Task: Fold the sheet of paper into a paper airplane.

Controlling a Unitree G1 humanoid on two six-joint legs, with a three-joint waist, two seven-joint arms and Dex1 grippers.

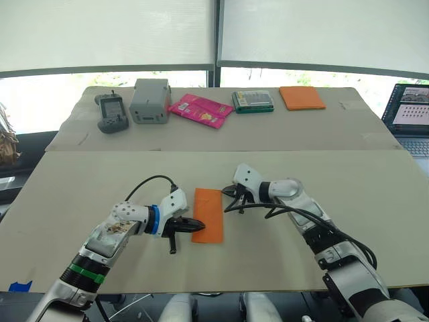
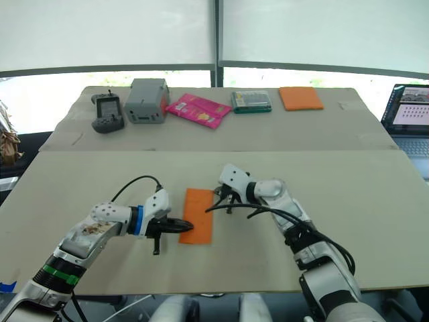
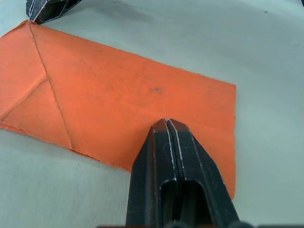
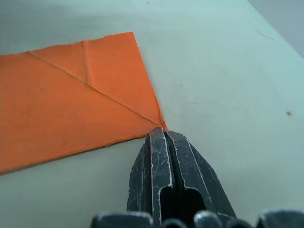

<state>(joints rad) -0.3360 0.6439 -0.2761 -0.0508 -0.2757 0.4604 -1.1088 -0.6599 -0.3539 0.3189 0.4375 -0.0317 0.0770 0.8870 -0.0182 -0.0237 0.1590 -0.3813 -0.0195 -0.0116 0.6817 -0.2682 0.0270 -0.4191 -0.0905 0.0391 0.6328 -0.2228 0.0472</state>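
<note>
Thin orange paper point(image 1: 208, 215), folded to a creased rectangle, flat on matte grey table point(image 1: 94, 181). Left gripper point(image 3: 167, 122) closed, empty, tips over it; right gripper point(image 4: 160, 131) closed at corner.

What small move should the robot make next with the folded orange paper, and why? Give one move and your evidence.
Probably the right gripper should slide, shut, from the far corner it touches toward the near end along the right edge, pressing the fold flat. The sheet of paper lies flat, folded in half, on the table; the left gripper, shut, presses its near end, so it looks anchored.
</note>
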